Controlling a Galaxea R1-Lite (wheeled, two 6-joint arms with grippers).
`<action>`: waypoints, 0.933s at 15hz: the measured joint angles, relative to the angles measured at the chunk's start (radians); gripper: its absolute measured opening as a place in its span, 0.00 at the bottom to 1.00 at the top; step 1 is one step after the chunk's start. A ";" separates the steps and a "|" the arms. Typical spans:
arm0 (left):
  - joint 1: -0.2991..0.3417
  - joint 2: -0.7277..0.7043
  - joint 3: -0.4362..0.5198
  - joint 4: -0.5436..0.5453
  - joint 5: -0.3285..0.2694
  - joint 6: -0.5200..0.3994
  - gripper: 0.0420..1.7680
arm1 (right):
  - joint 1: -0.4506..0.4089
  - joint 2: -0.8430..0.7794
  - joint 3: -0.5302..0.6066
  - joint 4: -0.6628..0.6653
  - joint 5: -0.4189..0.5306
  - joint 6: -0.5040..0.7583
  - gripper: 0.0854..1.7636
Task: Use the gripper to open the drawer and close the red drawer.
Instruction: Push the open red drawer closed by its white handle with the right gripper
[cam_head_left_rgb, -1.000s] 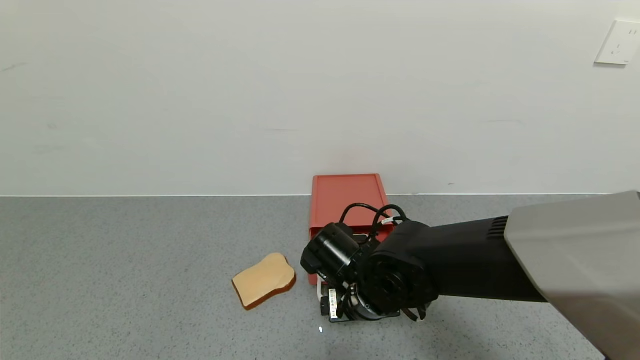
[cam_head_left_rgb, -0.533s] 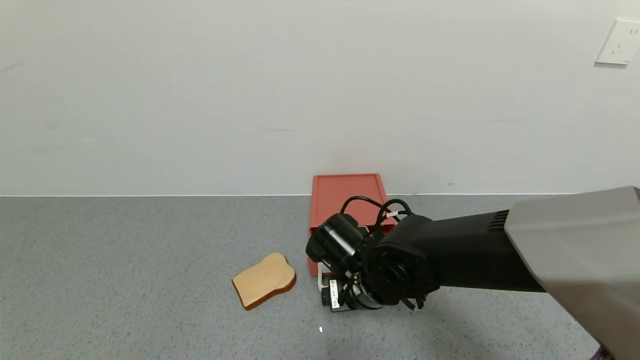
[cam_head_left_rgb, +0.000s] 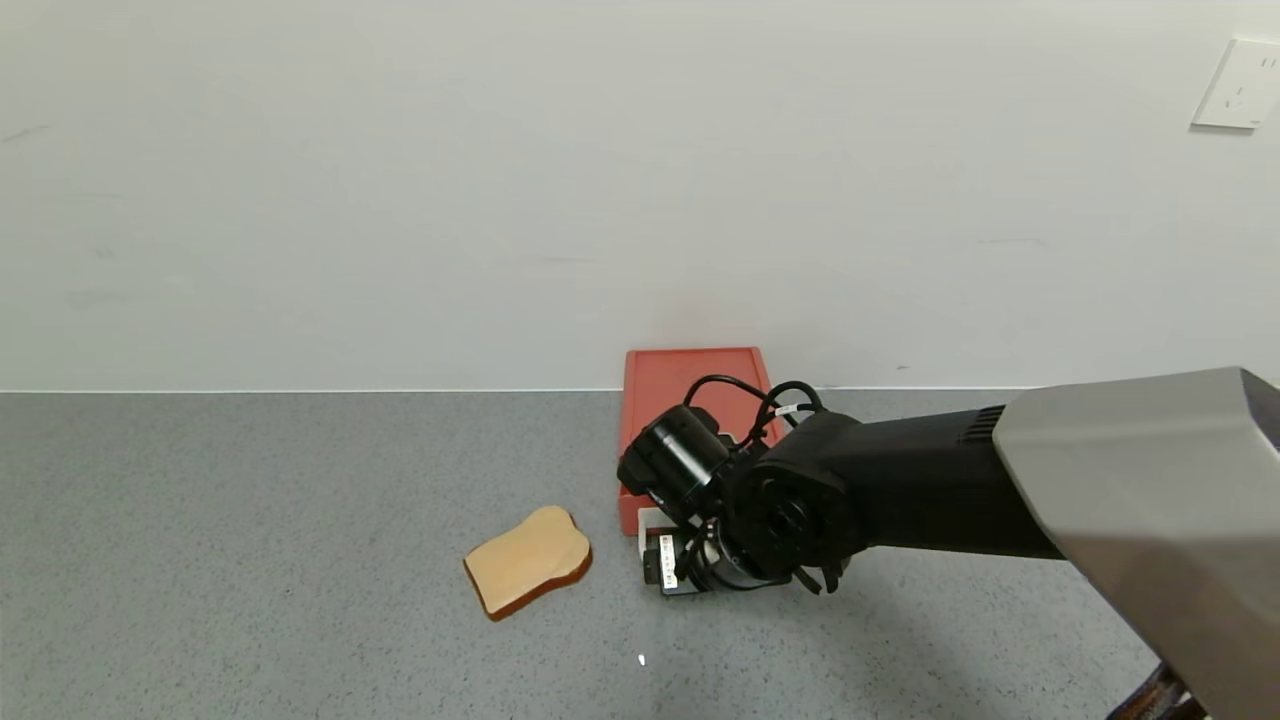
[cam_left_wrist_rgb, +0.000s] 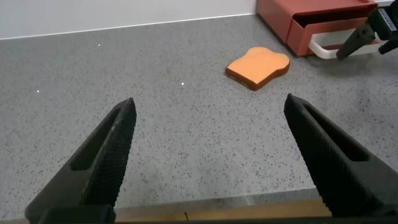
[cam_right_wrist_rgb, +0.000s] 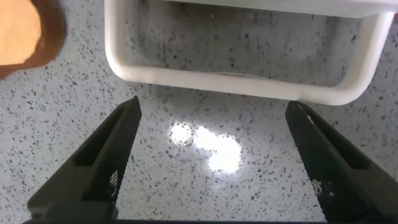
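Salmon-red drawer (cam_head_left_rgb: 690, 400) at the counter's (cam_head_left_rgb: 250, 560) back wall, its white handle (cam_right_wrist_rgb: 239, 81) facing me.
My right gripper (cam_right_wrist_rgb: 217, 162), fingers wide, sits just short of the handle, at 12 o'clock, bar lying crosswise; left gripper (cam_left_wrist_rgb: 217, 155), also wide, is farther off.

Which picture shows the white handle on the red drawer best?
The right wrist view: the white handle fills the picture as a whole loop, just beyond the right gripper and its open fingers. The left wrist view shows only a far-off piece beside the red drawer. In the head view, the arm hides most of it.
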 joint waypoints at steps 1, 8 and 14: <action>0.000 0.000 0.000 0.000 0.000 0.000 0.97 | -0.007 0.004 -0.009 -0.001 0.000 -0.008 0.97; 0.000 0.000 0.000 0.000 0.000 0.000 0.97 | -0.035 0.041 -0.076 -0.003 0.000 -0.042 0.97; 0.000 0.000 0.000 0.000 0.000 0.000 0.97 | -0.058 0.074 -0.144 0.001 0.000 -0.068 0.97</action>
